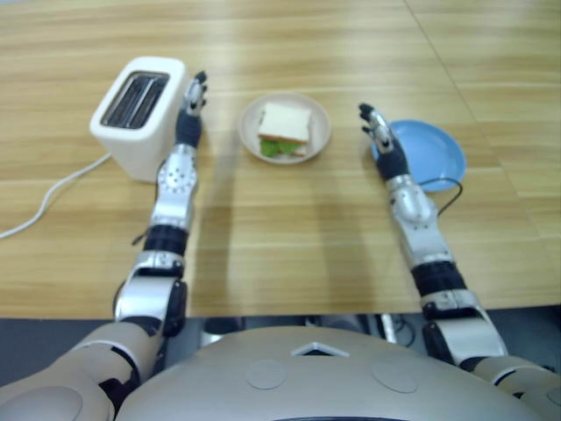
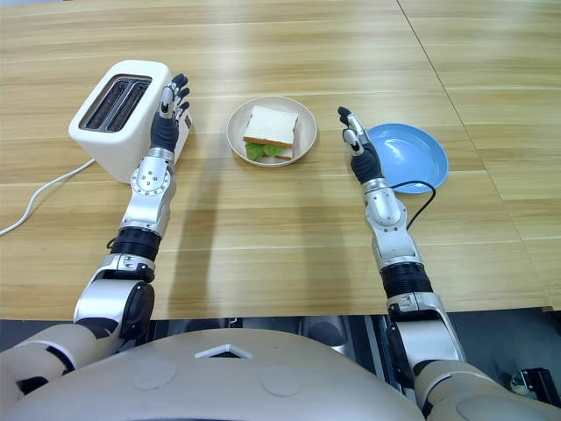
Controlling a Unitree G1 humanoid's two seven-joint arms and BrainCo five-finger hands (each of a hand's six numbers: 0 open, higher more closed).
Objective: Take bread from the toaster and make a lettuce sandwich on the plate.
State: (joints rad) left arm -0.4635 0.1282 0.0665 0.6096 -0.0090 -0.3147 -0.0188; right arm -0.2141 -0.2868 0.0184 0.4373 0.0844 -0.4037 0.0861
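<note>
The sandwich (image 2: 270,125), a bread slice over lettuce (image 2: 261,152), lies on the beige plate (image 2: 307,123) on the tabletop (image 2: 263,228); the white toaster (image 2: 118,114) stands to its left; the left hand (image 2: 168,118), released and empty, overlaps the toaster's side in the right eye view and sits just beside it in the left eye view; the right hand (image 2: 358,145), fingers straight and empty, is at the blue plate's (image 2: 412,153) left rim.

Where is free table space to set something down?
The table in front of the sandwich plate, between left hand and right hand, is bare. The blue plate is empty too. Crowded: the gap between toaster and left hand.
</note>
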